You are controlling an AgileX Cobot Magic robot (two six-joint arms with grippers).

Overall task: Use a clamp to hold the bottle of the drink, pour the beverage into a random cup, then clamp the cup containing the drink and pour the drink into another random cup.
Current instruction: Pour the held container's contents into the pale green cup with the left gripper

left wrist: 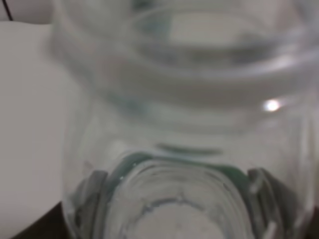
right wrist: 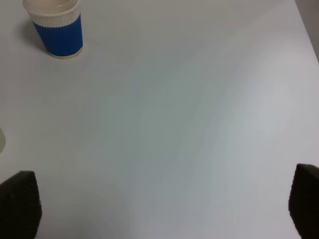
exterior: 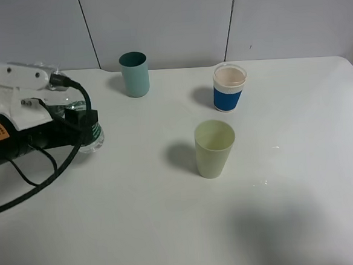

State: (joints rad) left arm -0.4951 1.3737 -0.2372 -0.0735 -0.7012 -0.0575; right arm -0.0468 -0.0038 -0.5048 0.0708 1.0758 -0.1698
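Observation:
A clear plastic bottle point(exterior: 91, 136) is held at the table's left, mostly hidden behind my left arm. It fills the left wrist view point(left wrist: 189, 124), blurred, with dark fingers point(left wrist: 89, 196) at its sides. My left gripper point(exterior: 82, 126) is closed around it. A teal cup point(exterior: 135, 74) stands at the back. A blue and white paper cup point(exterior: 230, 87) stands right of it and also shows in the right wrist view point(right wrist: 57, 27). A pale green cup point(exterior: 214, 148) stands in the middle. My right gripper point(right wrist: 159, 209) is open and empty above bare table, out of the exterior high view.
The white table point(exterior: 301, 178) spreads wide to the right and front. A black cable point(exterior: 28, 179) loops from my left arm over the table's left side. A grey panelled wall point(exterior: 168, 18) stands behind the table.

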